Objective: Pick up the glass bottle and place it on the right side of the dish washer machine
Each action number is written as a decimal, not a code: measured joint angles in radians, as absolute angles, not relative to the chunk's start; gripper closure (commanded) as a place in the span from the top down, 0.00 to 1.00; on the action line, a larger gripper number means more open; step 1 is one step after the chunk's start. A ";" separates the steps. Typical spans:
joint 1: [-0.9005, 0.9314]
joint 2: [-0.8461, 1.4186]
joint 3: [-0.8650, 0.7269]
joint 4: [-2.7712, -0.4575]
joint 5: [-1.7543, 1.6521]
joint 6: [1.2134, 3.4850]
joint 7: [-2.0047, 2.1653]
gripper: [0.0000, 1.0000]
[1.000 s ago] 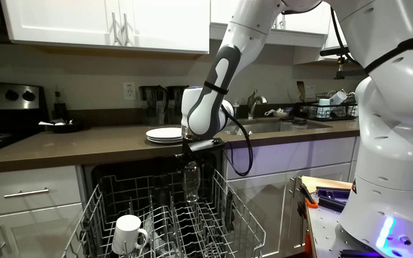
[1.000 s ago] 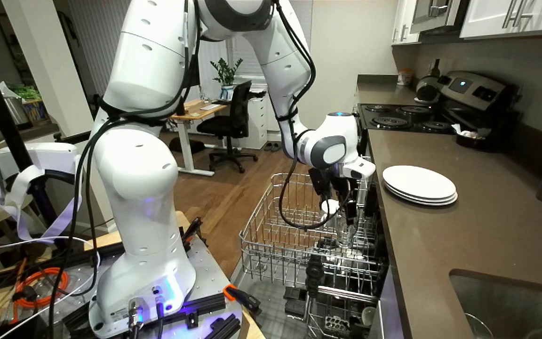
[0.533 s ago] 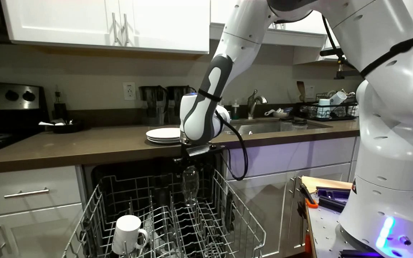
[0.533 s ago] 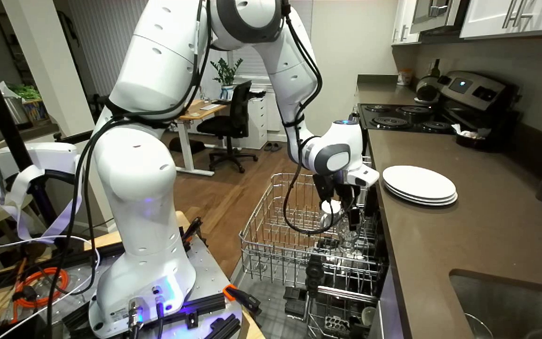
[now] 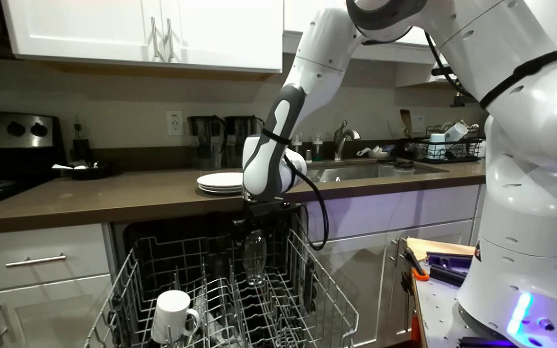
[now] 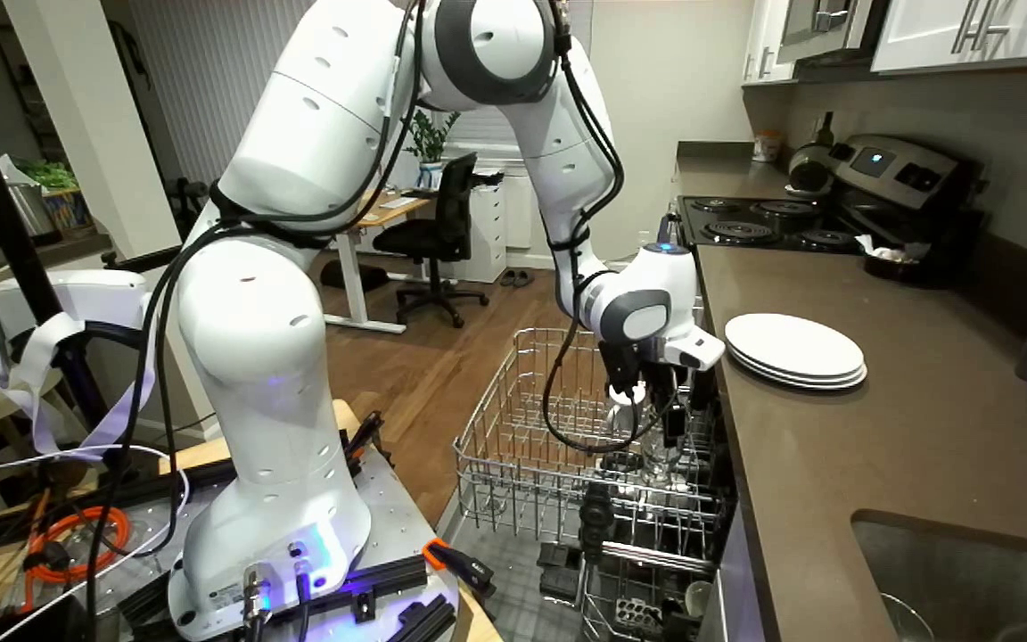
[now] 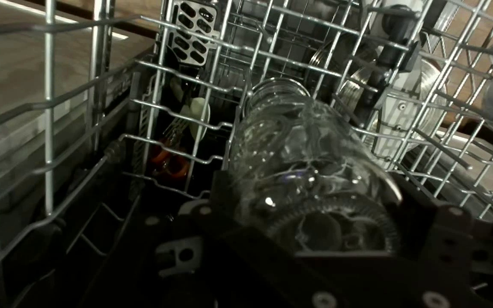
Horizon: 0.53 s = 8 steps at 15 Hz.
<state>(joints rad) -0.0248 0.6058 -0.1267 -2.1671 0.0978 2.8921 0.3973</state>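
Sitting between the black fingers (image 6: 674,425) of the two-finger gripper (image 7: 315,183), the small clear glass bottle (image 7: 308,154) is grasped near its upper, ribbed end; its round rim points downward. In an exterior view the bottle hangs nearly vertical inside the light grey wire rack (image 5: 327,276), right of centre; contact between rim and tines cannot be determined. Compared with the frame half a second earlier, gripper and bottle sit lower in both exterior views. The white ceramic mug (image 5: 170,311), at the rack's near left and well apart from the bottle, is unmoved. The rack extends from the built-in dishwasher with dark interior (image 5: 162,224). Above, a brown countertop (image 6: 941,432) bears a stack of round white plates (image 6: 794,346).
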 measured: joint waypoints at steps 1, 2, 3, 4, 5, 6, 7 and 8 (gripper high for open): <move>-0.027 0.615 -0.125 -2.160 0.099 2.892 0.396 0.61; -0.027 0.621 -0.125 -2.155 0.099 2.892 0.395 0.61; -0.027 0.625 -0.126 -2.152 0.099 2.892 0.395 0.61; -0.027 0.626 -0.126 -2.151 0.099 2.892 0.395 0.61; -0.027 0.627 -0.127 -2.151 0.099 2.892 0.395 0.61; -0.027 0.627 -0.127 -2.151 0.099 2.892 0.395 0.61; -0.026 0.626 -0.129 -2.150 0.099 2.892 0.395 0.61; -0.025 0.625 -0.132 -2.150 0.099 2.892 0.395 0.61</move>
